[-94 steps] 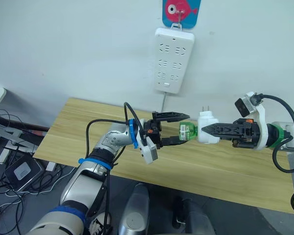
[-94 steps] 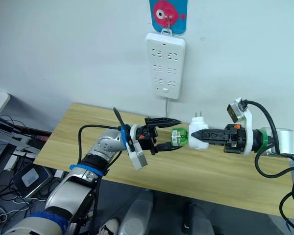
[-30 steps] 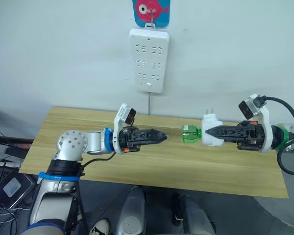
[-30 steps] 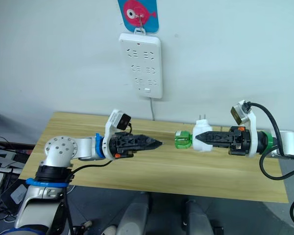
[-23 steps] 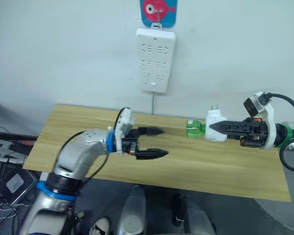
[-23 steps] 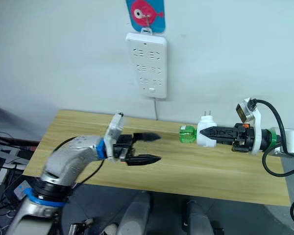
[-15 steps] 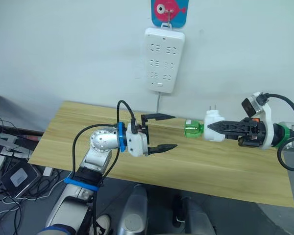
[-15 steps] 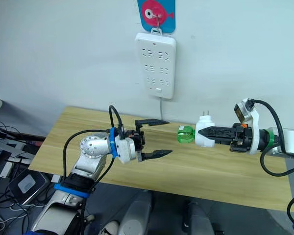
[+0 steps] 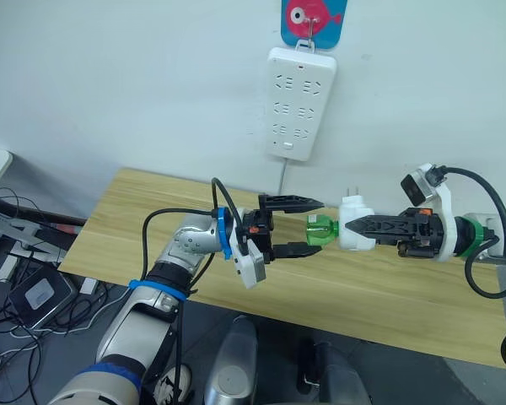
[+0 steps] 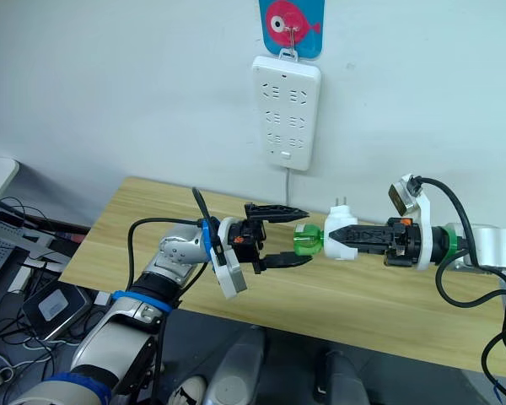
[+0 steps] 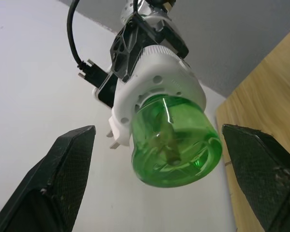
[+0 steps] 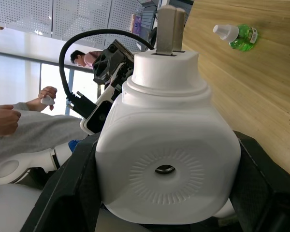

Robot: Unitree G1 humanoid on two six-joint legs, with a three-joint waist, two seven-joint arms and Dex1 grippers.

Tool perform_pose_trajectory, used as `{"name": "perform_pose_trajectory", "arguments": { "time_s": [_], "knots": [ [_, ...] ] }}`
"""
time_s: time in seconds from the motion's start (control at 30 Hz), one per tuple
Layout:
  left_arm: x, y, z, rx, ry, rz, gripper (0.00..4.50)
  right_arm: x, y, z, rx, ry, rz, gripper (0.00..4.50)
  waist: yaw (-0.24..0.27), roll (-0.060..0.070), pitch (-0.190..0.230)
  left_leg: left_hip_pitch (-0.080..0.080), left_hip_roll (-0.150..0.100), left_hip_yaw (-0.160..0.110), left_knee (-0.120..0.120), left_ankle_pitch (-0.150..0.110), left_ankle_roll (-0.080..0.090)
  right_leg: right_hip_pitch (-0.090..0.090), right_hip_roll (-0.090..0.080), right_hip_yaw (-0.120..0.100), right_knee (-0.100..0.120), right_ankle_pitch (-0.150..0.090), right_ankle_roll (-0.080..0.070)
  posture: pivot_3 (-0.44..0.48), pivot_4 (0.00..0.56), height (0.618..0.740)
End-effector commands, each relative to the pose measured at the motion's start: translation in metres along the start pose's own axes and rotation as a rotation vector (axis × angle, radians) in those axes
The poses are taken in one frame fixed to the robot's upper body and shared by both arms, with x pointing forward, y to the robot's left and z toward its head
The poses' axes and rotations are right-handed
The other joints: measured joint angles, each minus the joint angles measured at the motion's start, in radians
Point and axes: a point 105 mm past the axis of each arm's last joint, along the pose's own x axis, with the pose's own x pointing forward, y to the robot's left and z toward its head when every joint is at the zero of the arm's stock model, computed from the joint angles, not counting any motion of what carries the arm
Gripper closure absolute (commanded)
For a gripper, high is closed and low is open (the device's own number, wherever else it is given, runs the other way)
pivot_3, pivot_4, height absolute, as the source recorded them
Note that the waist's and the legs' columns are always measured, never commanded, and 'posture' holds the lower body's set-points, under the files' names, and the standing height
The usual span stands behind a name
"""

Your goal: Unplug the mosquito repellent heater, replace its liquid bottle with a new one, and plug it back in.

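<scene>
1. The mosquito repellent heater (image 9: 354, 223) was plain white.
2. Its liquid bottle (image 9: 319, 229) was translucent green.
3. The new one (image 12: 236, 35) was green with a white cap.
4. The table (image 9: 405, 295) was pale wood-grain.
5. The power strip (image 9: 299, 102) was white.
6. The fish hook (image 9: 313, 18) was blue with pink.

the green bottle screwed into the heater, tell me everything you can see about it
The liquid bottle is a small, squat bottle of translucent green plastic with a pale wick running up its middle. Its neck sits inside the white heater, which the right claw holds in the air above the wooden table. The bottle lies sideways, its flat base pointing towards the left claw, whose open black fingers flank it without touching.
</scene>
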Motion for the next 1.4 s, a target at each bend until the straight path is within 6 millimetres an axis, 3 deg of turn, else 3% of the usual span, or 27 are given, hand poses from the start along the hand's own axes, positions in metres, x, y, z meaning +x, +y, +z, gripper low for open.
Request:
{"name": "perform_pose_trajectory", "arguments": {
  "time_s": [0.03,0.17,0.23,0.4,0.6,0.77,0.8,0.9,1.03,1.23,1.3,1.4],
  "knots": [
    [0.005,0.004,0.002,0.025,-0.027,0.016,0.06,0.003,0.014,0.003,-0.045,0.005,0.047,1.47,0.000,0.000,0.000,0.000,0.000,0.000,0.000,0.000,0.000,0.000,0.000,0.000,0.000,0.000,0.000,0.334,0.284,0.740],
    [0.005,0.003,0.004,0.026,-0.037,0.017,0.23,0.004,0.014,0.000,-0.045,0.012,0.049,1.47,0.000,0.000,0.000,0.000,0.000,0.000,0.000,0.000,0.000,0.000,0.000,0.000,0.000,0.000,0.000,0.335,0.280,0.740],
    [0.005,0.004,0.005,0.029,-0.044,0.021,0.66,0.004,0.014,0.001,-0.046,0.010,0.050,1.47,0.000,0.000,0.000,0.000,0.000,0.000,0.000,0.000,0.000,0.000,0.000,0.000,0.000,0.000,0.000,0.335,0.280,0.740],
    [0.005,0.005,0.002,-0.010,-0.028,0.039,2.21,0.004,0.015,0.000,-0.049,0.010,0.054,1.47,-0.001,0.000,0.000,0.000,0.000,-0.001,0.000,0.000,0.000,0.000,0.000,-0.001,0.001,0.001,0.000,0.337,0.273,0.740],
    [0.008,0.008,0.007,-0.179,-0.059,0.079,2.25,0.003,0.016,-0.002,-0.054,0.020,0.048,1.47,-0.003,0.000,0.000,0.000,0.000,-0.001,0.001,0.000,0.000,0.001,0.000,-0.001,0.001,0.001,0.000,0.333,0.269,0.740],
    [0.007,0.015,0.016,-0.846,-0.099,0.054,2.25,-0.003,0.013,-0.010,-0.058,0.055,0.007,1.47,-0.011,0.000,0.000,0.000,0.000,-0.001,0.000,0.000,0.000,0.001,0.000,-0.001,0.001,0.001,0.000,0.324,0.274,0.740],
    [0.006,0.026,0.012,-1.053,-0.099,0.093,2.25,-0.004,0.013,-0.010,-0.056,0.053,0.004,1.47,-0.014,0.000,0.000,0.000,0.001,-0.002,0.001,0.000,0.000,0.001,0.001,-0.002,0.001,0.001,0.000,0.325,0.280,0.740],
    [0.004,0.042,0.013,-1.448,-0.116,0.112,2.25,-0.007,0.013,-0.010,-0.058,0.050,0.001,1.47,-0.020,0.000,0.000,0.001,0.001,-0.005,0.001,0.001,0.000,0.001,0.002,-0.004,0.002,0.000,0.000,0.325,0.280,0.740],
    [-0.017,0.038,0.011,-1.942,-0.146,0.027,2.25,-0.007,0.012,-0.010,-0.080,0.051,-0.019,1.47,-0.043,0.000,0.000,0.001,0.001,-0.006,0.002,0.001,0.001,0.003,0.002,-0.004,0.001,-0.003,0.005,0.325,0.280,0.740],
    [-0.037,0.024,0.009,-2.167,-0.100,-0.016,2.25,-0.015,0.009,-0.001,-0.093,0.014,-0.068,1.47,-0.088,0.000,0.000,0.001,0.001,-0.006,0.001,0.001,0.001,0.002,0.002,-0.004,0.000,-0.003,0.005,0.312,0.285,0.740],
    [-0.043,0.017,0.012,-2.182,-0.073,-0.028,2.25,-0.022,0.001,0.001,-0.085,-0.009,-0.117,1.47,-0.094,0.000,0.000,0.001,0.001,-0.006,0.000,0.001,0.001,0.002,0.002,-0.004,0.000,-0.003,0.005,0.308,0.287,0.740],
    [-0.050,0.009,0.018,-2.172,-0.037,-0.056,2.25,-0.035,-0.028,0.003,-0.084,-0.038,-0.300,1.47,-0.104,0.000,0.000,0.001,0.001,-0.006,0.000,0.001,0.001,0.002,0.002,-0.004,0.000,-0.002,0.003,0.308,0.292,0.740]
  ]
}}
